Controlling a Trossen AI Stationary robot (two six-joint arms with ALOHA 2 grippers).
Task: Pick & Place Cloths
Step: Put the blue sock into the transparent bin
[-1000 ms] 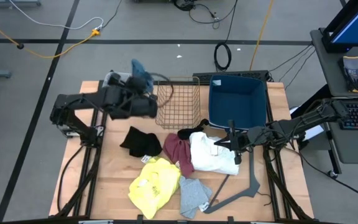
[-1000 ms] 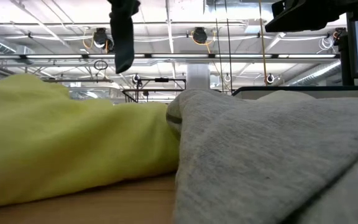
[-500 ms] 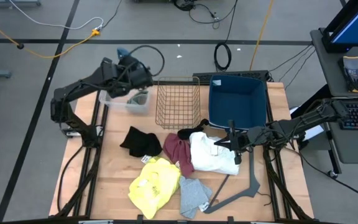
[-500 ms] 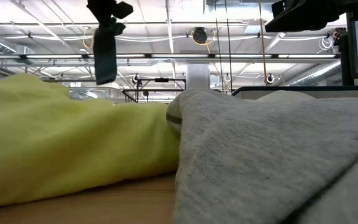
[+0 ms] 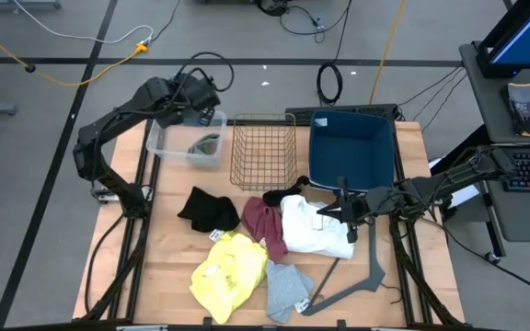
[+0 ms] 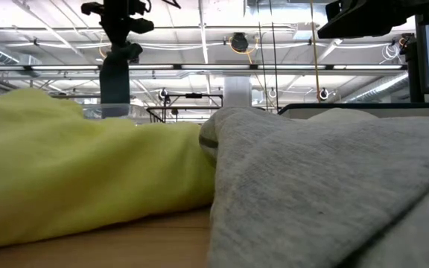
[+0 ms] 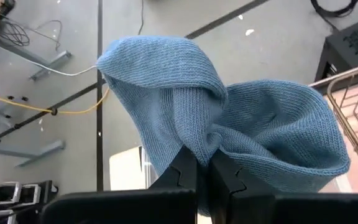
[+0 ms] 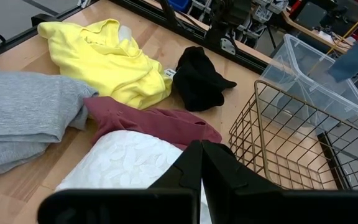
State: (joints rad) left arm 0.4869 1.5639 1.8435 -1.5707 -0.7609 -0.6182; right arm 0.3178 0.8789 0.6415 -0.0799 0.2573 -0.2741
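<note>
My left gripper (image 5: 194, 97) is at the table's far left, above the clear plastic bin (image 5: 162, 142), and is shut on the teal-blue knit cloth (image 7: 241, 118). In the low view that cloth (image 6: 114, 83) hangs straight down. A grey cloth (image 5: 206, 144) lies inside the bin. On the table lie the black (image 5: 210, 210), maroon (image 5: 261, 226), white (image 5: 313, 230), yellow (image 5: 228, 268) and grey (image 5: 288, 287) cloths. My right gripper (image 5: 343, 213) is shut above the white cloth; I cannot tell whether it touches the cloth. My left gripper pinches a bunched fold of the teal-blue cloth (image 7: 199, 144) between its two shut fingers (image 7: 185, 174), several layers together. It comes from above, at a slant. The cloth is lifted clear and hangs slack below the fingers over the bin.
A wire basket (image 5: 263, 152) stands right of the clear bin, and a dark blue bin (image 5: 351, 152) stands right of that. A grey angled hanger-like bar (image 5: 366, 271) lies near the right front. Bare wood shows along the table's left side.
My left gripper has swung from beside the wire basket toward the table's far left edge, to above the clear bin, and has come down a little. It has stayed shut on the teal-blue cloth, which travelled with it and hangs lower now.
</note>
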